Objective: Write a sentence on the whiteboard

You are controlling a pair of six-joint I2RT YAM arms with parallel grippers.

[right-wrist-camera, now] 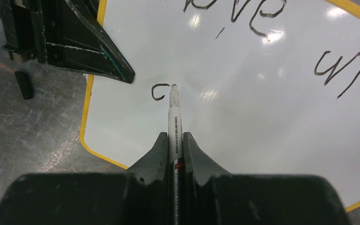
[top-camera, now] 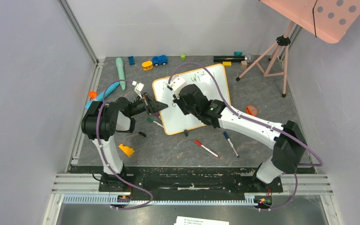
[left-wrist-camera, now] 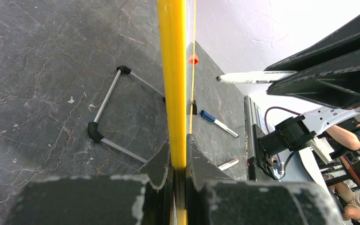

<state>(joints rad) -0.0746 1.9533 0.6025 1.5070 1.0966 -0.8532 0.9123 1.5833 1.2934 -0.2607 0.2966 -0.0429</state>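
Left gripper (left-wrist-camera: pixel 178 152) jaws pinch the whiteboard (left-wrist-camera: pixel 172 70) by its yellow edge; if that pinch slips, the board swings. Right gripper (right-wrist-camera: pixel 174 138) jaws are clamped on the marker (right-wrist-camera: pixel 174 110), tip just ahead of them (too much pressure could twist it), writing the sentence (right-wrist-camera: pixel 236 11) at its lone "c" (right-wrist-camera: pixel 158 92).

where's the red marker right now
In the top view the red marker lies on the table, just in front of the whiteboard at its near edge, with the blue marker close on its right.
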